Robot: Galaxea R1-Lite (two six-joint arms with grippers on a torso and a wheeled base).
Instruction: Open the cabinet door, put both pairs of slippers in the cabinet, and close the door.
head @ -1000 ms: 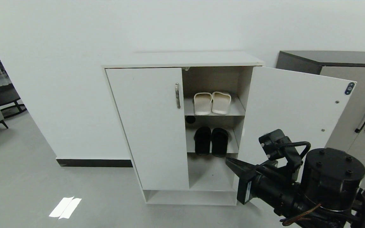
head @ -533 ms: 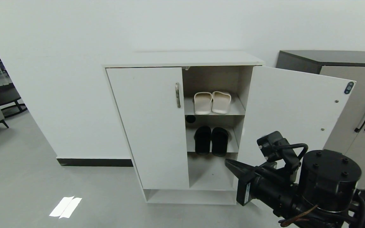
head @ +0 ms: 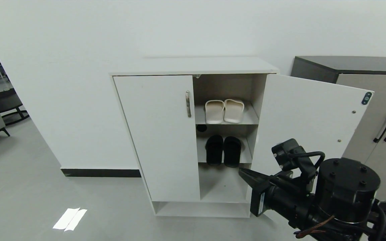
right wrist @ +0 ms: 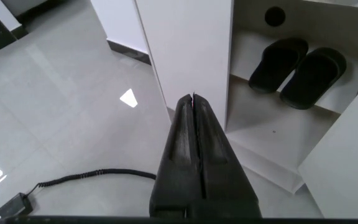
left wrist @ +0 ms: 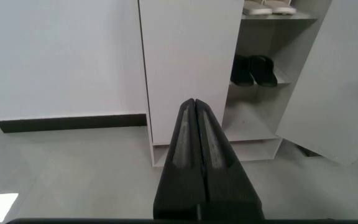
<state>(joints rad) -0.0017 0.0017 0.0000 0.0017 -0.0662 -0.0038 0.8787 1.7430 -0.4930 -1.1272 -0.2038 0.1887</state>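
Nearby, open cabinet door (head: 310, 124) beside the closed right claw (head: 241, 170)

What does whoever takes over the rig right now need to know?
Both shut and empty: left tool held back from the cabinet, right tool low in front of the open right door.
Things: white slippers on the upper shelf, black slippers on the middle shelf.
Done: door opened, both pairs inside.
Left: close the right door. The left door is shut.
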